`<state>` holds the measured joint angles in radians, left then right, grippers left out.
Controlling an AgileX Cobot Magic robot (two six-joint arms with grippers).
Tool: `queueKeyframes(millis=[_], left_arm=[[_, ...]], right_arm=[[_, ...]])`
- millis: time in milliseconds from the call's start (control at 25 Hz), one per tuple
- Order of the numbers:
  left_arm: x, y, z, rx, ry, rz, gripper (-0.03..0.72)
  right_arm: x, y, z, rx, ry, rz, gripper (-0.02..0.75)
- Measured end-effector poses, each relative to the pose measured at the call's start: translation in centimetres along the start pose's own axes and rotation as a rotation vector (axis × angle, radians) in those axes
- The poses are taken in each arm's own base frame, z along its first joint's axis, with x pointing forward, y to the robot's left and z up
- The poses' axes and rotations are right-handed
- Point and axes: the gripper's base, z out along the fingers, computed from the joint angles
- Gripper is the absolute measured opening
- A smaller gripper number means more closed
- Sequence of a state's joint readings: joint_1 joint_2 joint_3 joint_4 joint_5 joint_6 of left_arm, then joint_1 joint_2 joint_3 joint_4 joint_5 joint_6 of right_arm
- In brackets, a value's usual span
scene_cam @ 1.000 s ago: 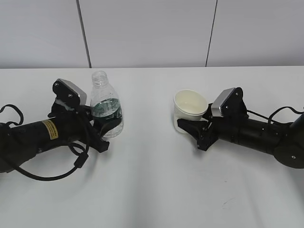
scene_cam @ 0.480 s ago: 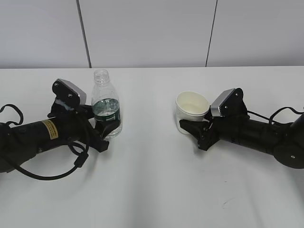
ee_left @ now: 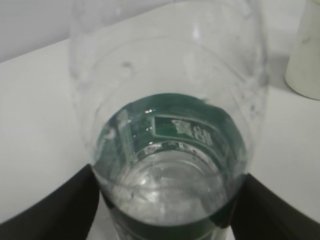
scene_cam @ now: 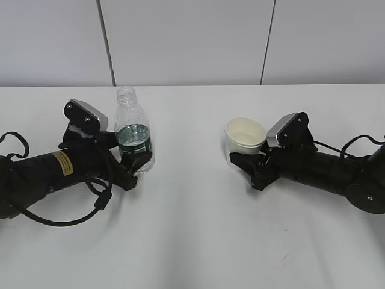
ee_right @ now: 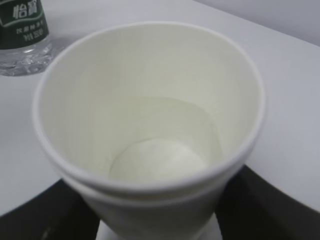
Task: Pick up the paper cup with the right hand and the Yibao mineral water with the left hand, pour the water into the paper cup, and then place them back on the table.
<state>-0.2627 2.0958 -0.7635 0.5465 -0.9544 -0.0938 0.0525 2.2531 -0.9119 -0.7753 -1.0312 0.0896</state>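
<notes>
Left hand (scene_cam: pixel 131 161) lies low on the bench (scene_cam: pixel 192 241), yellow sticker visible on its body, jaws open around the lower half of the Yibao mineral water (scene_cam: pixel 133 139). Bottle stands upright between the jaws, base on or just off the bench, can't tell which. It is uncapped, with water in the lower part up to about the green label. In the left wrist view the bottle (ee_left: pixel 170 140) fills the gap, a black finger (ee_left: pixel 55 205) on each side, no longer gripping. Right hand (scene_cam: pixel 245 161) also low on the bench, jaws closed on the paper cup (scene_cam: pixel 245 139), gripping low on its wall. Cup sits between the jaws, roughly upright, mouth open upward. Whether its base touches the bench isn't clear. Right wrist view looks down into the cup (ee_right: pixel 150 125): some clear liquid at the bottom, black fingers (ee_right: pixel 45 212) pressing both sides below the rim. Bottle and cup are well apart, each just ahead of its own wrist box.
</notes>
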Motion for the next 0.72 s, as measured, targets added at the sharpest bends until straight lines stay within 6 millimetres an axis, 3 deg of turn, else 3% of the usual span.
queueKeyframes(millis=[160,400,720], left_arm=[[0.0,0.0,0.0,-0.002,0.001,-0.001,0.486],[-0.4,0.2,-0.2,-0.015,0.016,0.002,0.489],[-0.4,0.6,-0.9,-0.057,0.177,0.006,0.492]], right_arm=[[0.0,-0.1,0.0,0.009,-0.001,0.005,0.47],[0.0,-0.2,0.0,0.021,0.0,0.026,0.638],[1.1,0.7,-0.9,0.032,0.042,0.116,0.662]])
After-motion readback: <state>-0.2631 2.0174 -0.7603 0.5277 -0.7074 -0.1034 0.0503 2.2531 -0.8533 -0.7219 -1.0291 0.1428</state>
